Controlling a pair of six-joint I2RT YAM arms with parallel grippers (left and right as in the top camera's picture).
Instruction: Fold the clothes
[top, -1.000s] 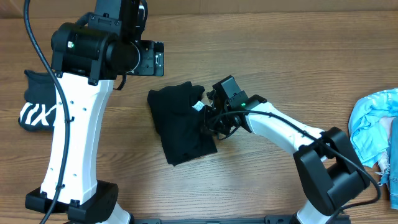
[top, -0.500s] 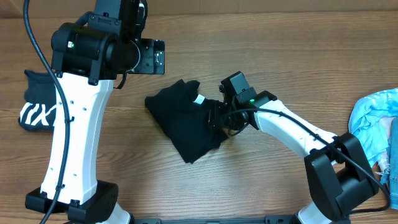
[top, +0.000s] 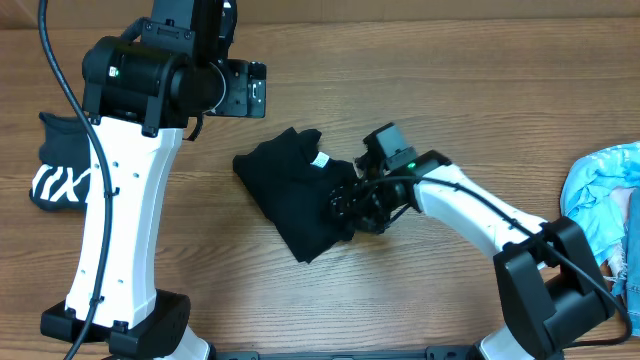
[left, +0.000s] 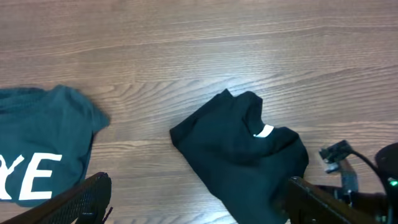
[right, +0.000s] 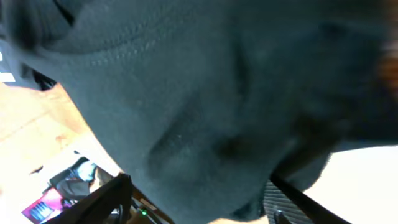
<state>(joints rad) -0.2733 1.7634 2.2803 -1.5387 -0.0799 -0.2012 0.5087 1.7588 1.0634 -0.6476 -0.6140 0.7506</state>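
Black shirt (top: 295, 205), folded into a rough, crumpled bundle, lies near the middle of a wooden table (top: 470, 90). Its small white label (top: 321, 160) shows at the upper right corner. Right gripper (top: 350, 203) sits low at the shirt's right edge with its fingers spread apart and dark cloth filling its wrist camera's view. Left gripper (left: 199, 183) hangs above the table, fingers wide apart, holding nothing. Dark top with white letters (top: 60, 165) lies at the left edge, light blue clothes (top: 600, 200) at the right edge.
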